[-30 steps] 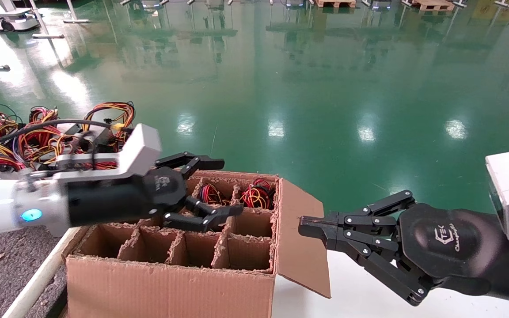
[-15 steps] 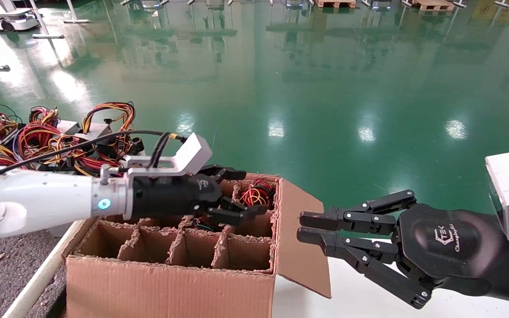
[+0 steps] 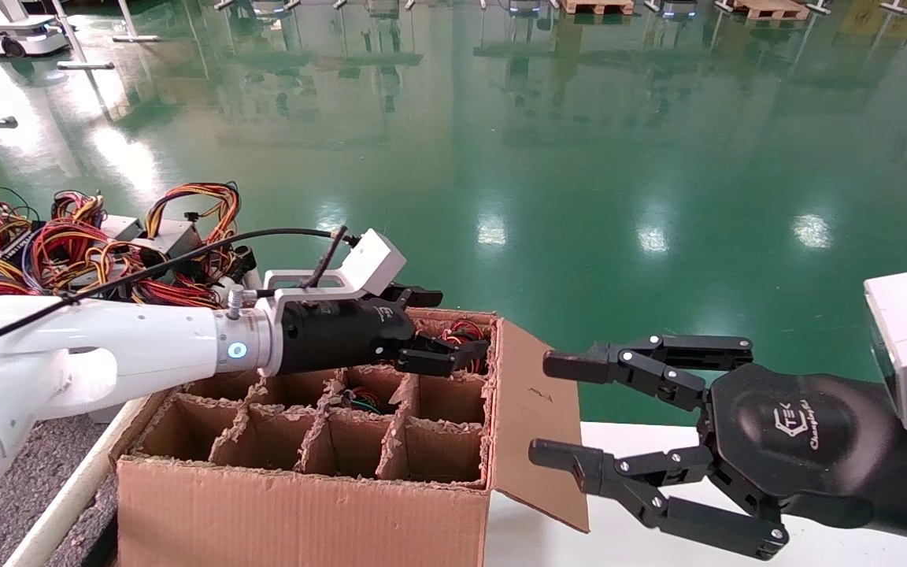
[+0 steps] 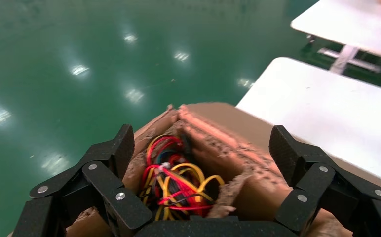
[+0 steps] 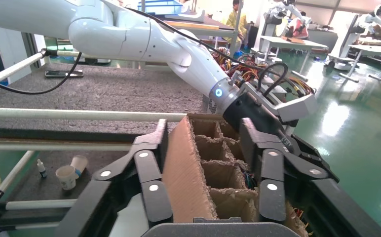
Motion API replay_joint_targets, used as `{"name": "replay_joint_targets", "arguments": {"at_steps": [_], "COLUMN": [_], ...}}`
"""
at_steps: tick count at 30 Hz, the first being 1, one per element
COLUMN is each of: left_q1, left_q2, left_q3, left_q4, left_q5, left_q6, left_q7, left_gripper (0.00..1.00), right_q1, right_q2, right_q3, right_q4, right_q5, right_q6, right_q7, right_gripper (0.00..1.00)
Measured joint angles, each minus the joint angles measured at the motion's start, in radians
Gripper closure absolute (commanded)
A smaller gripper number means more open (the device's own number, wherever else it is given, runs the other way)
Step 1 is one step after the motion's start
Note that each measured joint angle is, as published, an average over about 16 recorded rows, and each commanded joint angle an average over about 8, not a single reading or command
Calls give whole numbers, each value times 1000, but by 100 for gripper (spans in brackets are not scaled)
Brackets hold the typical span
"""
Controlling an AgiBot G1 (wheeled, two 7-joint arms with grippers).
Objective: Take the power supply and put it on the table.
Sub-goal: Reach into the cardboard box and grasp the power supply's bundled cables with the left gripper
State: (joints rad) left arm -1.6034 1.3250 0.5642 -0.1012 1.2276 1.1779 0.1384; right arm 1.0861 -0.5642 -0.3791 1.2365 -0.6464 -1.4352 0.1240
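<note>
The left gripper point(image 3: 446, 331) hangs with jaws wide over the far right cell of the carton point(image 3: 304, 504), where the power supply point(image 4: 176, 180) sits, only its wires showing. The right gripper point(image 3: 560, 409) spreads wide around the carton's side flap point(image 3: 536, 425)

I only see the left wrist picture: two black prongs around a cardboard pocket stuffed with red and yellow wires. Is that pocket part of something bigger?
Observer: Yes, it is the far right corner cell of a brown divided cardboard carton; the open left pincer hovers over it.
Operator: Is the other arm doing anything?
Observer: The right pincer, open, straddles the carton's side flap.
Operator: Where would the wired thing go?
Observer: Probably the dark grey speckled table on the robot's left, where a heap of wired grey metal boxes lies.
</note>
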Motion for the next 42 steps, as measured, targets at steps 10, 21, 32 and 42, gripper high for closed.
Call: {"name": "replay_joint_targets", "arguments": {"at_steps": [10,21,32,42], "left_q1": [17,41,59,69], "left_q2": [25,28,28,26], "left_q3": [12,24,41,67], "left_q4": [10,-19,-45,-57], "left_q5": [8,-1,-18,-21], "left_q6": [-86,-141,-152,-136], "left_q7": [41,49,30,19], "left_gripper": [97,100,100,100], "right_q1": [0,0,0,0], "right_q2": [0,0,0,0], "right_q3": [0,0,0,0], "right_q4": [0,0,0,0], "right_q5": [0,0,0,0], "right_q6": [0,0,0,0], "right_q7": [0,0,0,0], "right_gripper": [0,0,0,0]}}
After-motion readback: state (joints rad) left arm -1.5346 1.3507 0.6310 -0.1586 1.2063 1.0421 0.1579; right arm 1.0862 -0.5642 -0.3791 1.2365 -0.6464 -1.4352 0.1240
